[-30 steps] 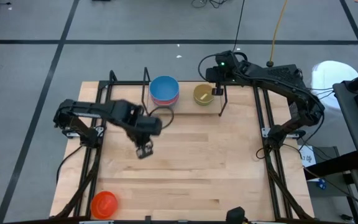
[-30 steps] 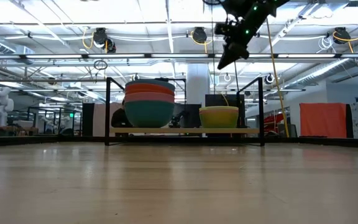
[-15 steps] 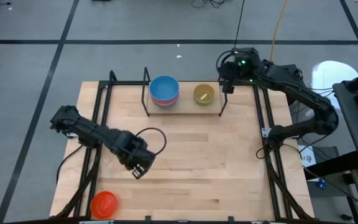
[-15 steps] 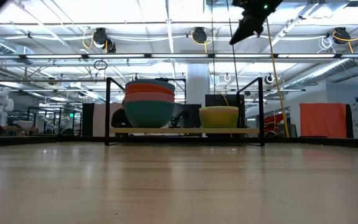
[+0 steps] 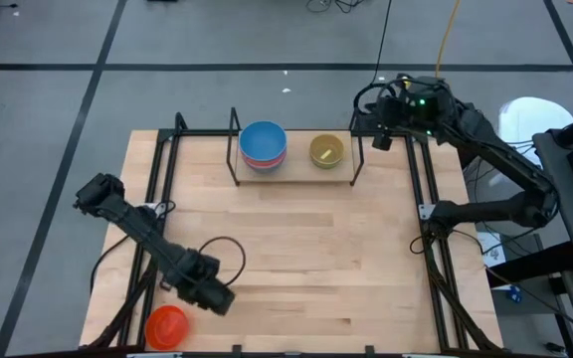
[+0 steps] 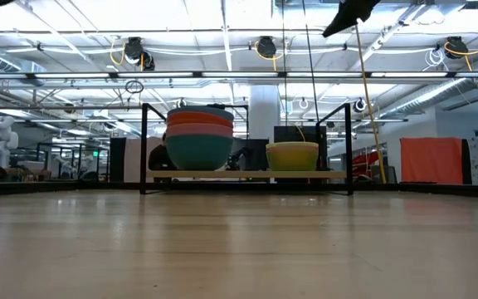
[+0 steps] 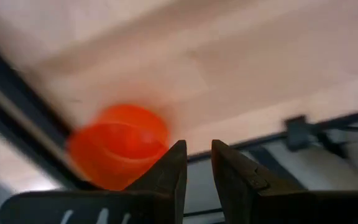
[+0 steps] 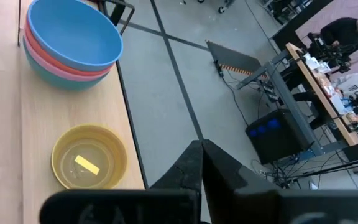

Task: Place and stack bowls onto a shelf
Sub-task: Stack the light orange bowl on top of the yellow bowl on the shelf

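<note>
Left arm stretched low, its tool [image 5: 217, 297] slightly parted, right arm raised, its tool [image 5: 383, 139] closed

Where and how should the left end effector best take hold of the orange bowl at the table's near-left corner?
Probably by the rim of the orange bowl, from above: it sits upright and open on the table, the thin wall suiting the left end effector.

The high view looks straight down on the whole counter [image 5: 296, 249]. The low view sits at counter height, facing the shelf [image 6: 247, 174], which both share. Each wrist view looks past its own fingers from close by.
</note>
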